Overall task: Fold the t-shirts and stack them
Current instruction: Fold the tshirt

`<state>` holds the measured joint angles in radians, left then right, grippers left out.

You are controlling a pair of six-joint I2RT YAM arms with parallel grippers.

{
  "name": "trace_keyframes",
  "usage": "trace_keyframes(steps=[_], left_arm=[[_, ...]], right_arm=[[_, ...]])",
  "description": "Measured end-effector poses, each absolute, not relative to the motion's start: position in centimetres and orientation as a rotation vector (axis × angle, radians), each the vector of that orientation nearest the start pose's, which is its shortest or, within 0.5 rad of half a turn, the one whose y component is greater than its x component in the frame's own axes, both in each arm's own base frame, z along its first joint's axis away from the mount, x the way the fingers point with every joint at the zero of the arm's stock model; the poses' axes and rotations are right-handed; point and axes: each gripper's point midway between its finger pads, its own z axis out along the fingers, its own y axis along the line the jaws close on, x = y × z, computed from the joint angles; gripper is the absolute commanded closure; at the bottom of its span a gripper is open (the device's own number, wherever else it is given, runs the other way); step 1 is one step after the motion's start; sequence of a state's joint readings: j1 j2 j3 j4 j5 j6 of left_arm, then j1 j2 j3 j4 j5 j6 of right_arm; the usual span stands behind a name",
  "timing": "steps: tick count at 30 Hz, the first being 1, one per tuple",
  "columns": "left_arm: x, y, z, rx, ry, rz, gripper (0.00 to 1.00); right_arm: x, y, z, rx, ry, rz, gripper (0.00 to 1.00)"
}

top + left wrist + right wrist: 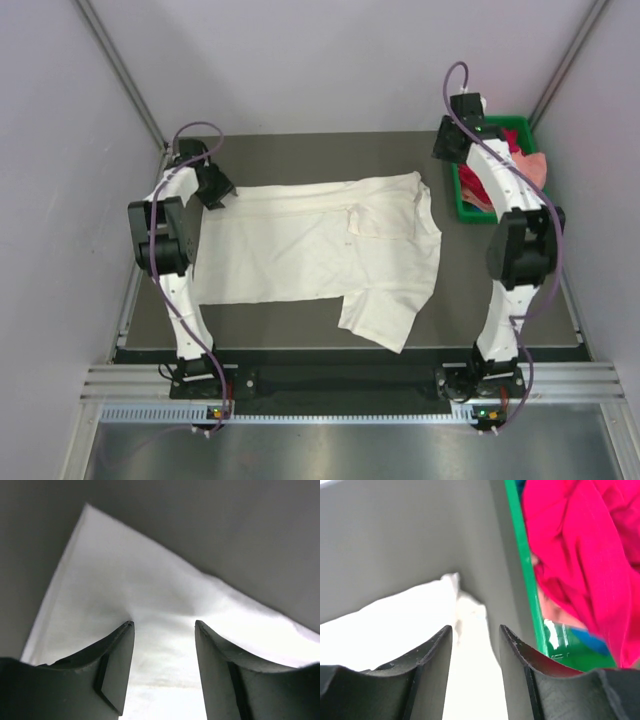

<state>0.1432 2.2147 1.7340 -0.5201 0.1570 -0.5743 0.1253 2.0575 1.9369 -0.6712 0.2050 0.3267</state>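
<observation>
The cream-white t-shirt (320,250) lies spread on the dark table, one sleeve folded over near its right end. Over its far left corner hovers my left gripper (220,193); in the left wrist view the gripper (164,626) is open, with white cloth (150,580) lying below the gap. My right gripper (447,150) is past the shirt's far right corner, beside the tray. In the right wrist view it (475,628) is open over a white cloth tip (465,610). The magenta-red t-shirt (580,545) and the peach-pink t-shirt (535,165) lie crumpled in the tray.
The green plastic tray (463,212) stands at the far right of the table, its rim (520,555) close to my right fingers. Grey walls enclose the table on three sides. Bare table shows in front of the shirt at the near left (260,320).
</observation>
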Motion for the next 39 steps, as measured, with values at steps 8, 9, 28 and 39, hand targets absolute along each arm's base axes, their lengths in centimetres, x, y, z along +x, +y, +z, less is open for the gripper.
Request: trace_keyframes(steps=[8, 9, 28, 39], left_arm=[[48.7, -2.6, 4.2, -0.744, 2.547, -0.264, 0.42], [48.2, -3.9, 4.4, -0.703, 2.557, -0.251, 0.43], [42.0, -29.9, 5.1, -0.176, 2.523, -0.910, 0.51], [42.3, -32.6, 4.1, -0.118, 2.505, -0.944, 0.53]], right_arm=[[46.2, 6.8, 17.3, 0.364, 2.341, 0.181, 0.60], [45.1, 7.2, 15.9, 0.370, 2.371, 0.205, 0.61], [39.8, 11.9, 7.0, 0.422, 2.488, 0.403, 0.71], [39.3, 11.3, 5.4, 0.506, 2.495, 0.369, 0.71]])
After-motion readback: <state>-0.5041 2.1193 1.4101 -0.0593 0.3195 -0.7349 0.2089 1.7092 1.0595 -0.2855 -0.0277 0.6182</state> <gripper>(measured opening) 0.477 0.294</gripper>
